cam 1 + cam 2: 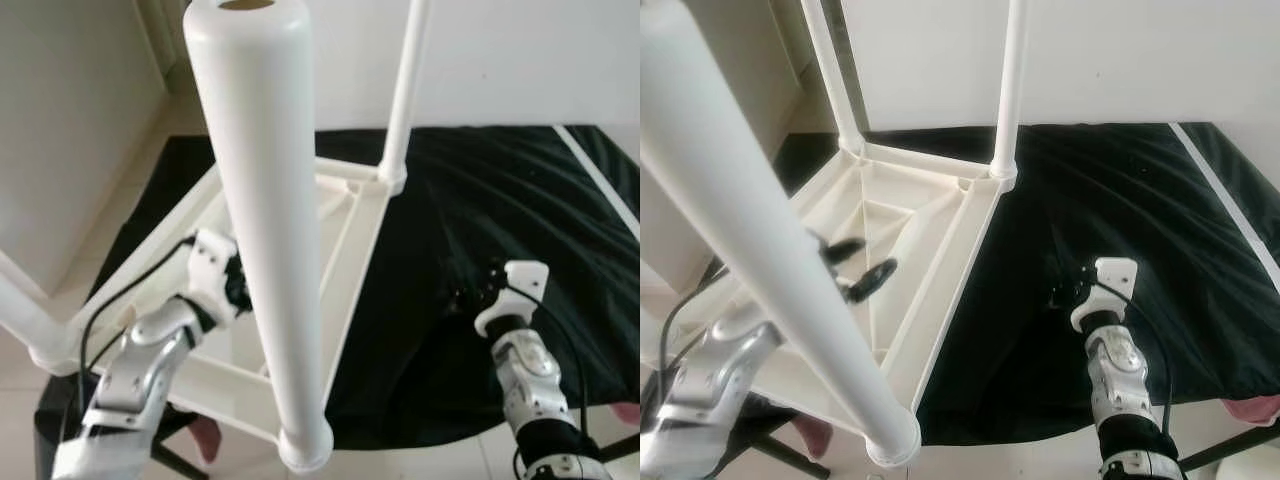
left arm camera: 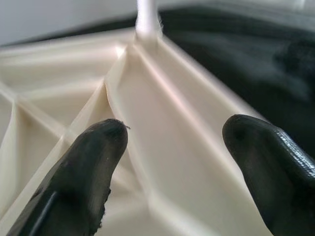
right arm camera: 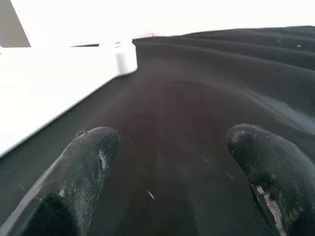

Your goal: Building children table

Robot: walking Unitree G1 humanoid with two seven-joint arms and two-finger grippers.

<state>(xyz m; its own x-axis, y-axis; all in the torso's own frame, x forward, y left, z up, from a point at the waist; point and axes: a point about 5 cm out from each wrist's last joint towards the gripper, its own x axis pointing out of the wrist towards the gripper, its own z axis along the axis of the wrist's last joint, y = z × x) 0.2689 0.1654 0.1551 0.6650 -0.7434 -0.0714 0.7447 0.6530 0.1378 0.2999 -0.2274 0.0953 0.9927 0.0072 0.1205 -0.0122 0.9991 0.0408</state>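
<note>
A white plastic children's table [image 1: 930,215] lies upside down on a black cloth [image 1: 1140,190], its ribbed underside facing up. Its legs stand upward: one thick leg [image 1: 265,200] rises close to my head, and thinner-looking ones [image 1: 1008,90] stand at the far corners. My left gripper [image 1: 860,265] hangs open just over the ribbed underside, beside the near leg; its fingertips [image 2: 93,147] frame a rib with nothing between them. My right gripper [image 1: 1065,295] is open over bare cloth to the right of the table's edge, and its fingertips [image 3: 88,152] hold nothing.
The cloth covers a low surface whose near edge [image 1: 1060,430] runs in front of me. A white strip [image 1: 1220,190] crosses the cloth at the right. Pink fabric [image 1: 1252,408] shows at the lower right. A pale wall [image 1: 70,120] stands on the left.
</note>
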